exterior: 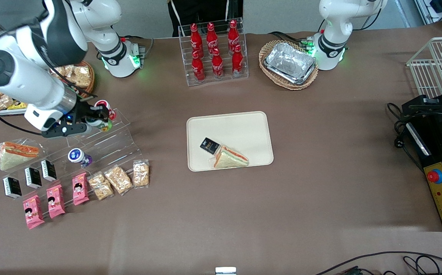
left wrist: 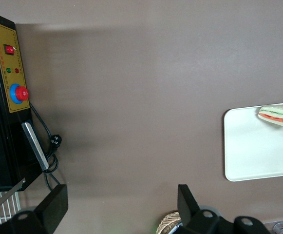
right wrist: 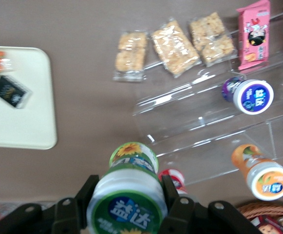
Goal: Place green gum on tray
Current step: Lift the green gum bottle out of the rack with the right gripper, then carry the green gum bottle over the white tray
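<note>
Nearest the front camera, pink snack packs (exterior: 54,201) are lying at the lowest step and small black boxes on the middle step of the clear acrylic stepped stand (exterior: 106,143), which is sitting toward the working arm's end of the table (exterior: 320,152). Three clear bags of crackers (exterior: 118,179) are lying in a row beside the pink packs, on the stand's lowest step. A wrapped sandwich (exterior: 16,154) is resting on the stand's top step.

Also on the stand, a blue-lidded canister (exterior: 76,156) is lying on its side on a middle step.

Above the stand's upper steps, the gripper (exterior: 99,119) is hanging with its jaws pinching the green gum (right wrist: 128,204); the canister is sitting squarely between the two fingers (right wrist: 172,197), one pressing on each side of its body, its green lid facing the wrist camera. In the wrist view an orange-lidded canister (right wrist: 261,172) is lying on the stand near the gripper, and a red-and-white canister (exterior: 103,106) is sitting just beside the gripper on the stand's top step.

Well apart from the stand, near the table's middle, the tray (exterior: 240,126) is lying flat, carrying a second sandwich (exterior: 229,157) and a black packet (exterior: 210,145) touching it.

Farther from the camera than the stand, a rack of red cola bottles (exterior: 215,53) is standing.
</note>
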You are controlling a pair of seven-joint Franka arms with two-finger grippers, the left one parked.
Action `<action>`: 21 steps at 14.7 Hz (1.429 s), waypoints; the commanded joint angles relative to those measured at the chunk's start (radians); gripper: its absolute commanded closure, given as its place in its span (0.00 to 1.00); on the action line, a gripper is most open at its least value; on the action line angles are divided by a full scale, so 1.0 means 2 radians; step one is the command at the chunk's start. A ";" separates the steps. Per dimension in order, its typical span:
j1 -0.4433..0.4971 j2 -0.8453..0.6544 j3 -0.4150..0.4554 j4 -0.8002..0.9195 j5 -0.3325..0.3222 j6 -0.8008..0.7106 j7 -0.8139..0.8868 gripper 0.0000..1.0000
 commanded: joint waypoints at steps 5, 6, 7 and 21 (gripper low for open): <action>0.030 0.000 0.049 0.072 0.064 -0.072 0.094 0.63; 0.034 0.002 0.066 0.073 0.061 -0.068 0.131 0.63; 0.036 0.005 0.087 0.073 0.061 -0.059 0.159 0.63; 0.118 0.191 0.172 0.029 -0.021 0.186 0.332 0.63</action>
